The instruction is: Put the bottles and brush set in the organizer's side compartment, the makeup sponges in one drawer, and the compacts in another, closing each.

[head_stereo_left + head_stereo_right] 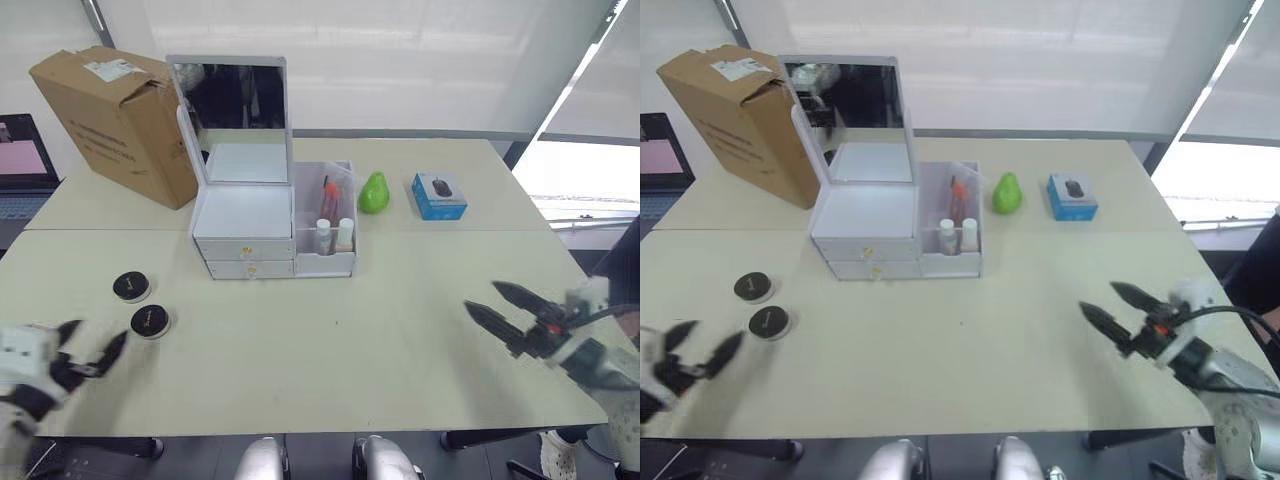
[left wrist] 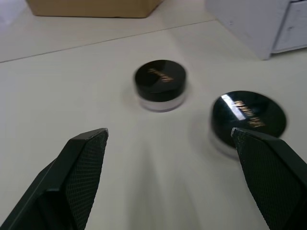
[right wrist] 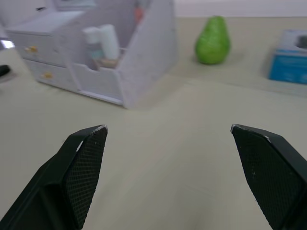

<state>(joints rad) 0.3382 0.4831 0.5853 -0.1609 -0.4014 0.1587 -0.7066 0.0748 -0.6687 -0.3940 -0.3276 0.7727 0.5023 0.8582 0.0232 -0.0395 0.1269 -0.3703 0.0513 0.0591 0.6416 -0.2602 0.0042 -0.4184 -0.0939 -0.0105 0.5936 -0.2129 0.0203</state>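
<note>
The white organizer [image 1: 245, 222] with a raised mirror lid stands mid-table; both its drawers are shut. Its side compartment [image 1: 330, 262] holds two white-capped bottles [image 1: 334, 236] and an orange brush set [image 1: 329, 192]. Two black-lidded compacts [image 1: 132, 287] [image 1: 150, 321] lie on the table left of the organizer, also seen up close as compacts [image 2: 159, 82] [image 2: 248, 116]. My left gripper [image 1: 88, 350] is open, low at the front left, just short of the nearer compact. My right gripper [image 1: 497, 306] is open over the front right of the table, holding nothing.
A cardboard box [image 1: 120, 120] sits at the back left beside a laptop [image 1: 22, 165]. A green pear [image 1: 374, 192] and a blue mouse box [image 1: 438, 195] lie behind and right of the organizer. The table's front edge [image 1: 300, 430] runs close below both grippers.
</note>
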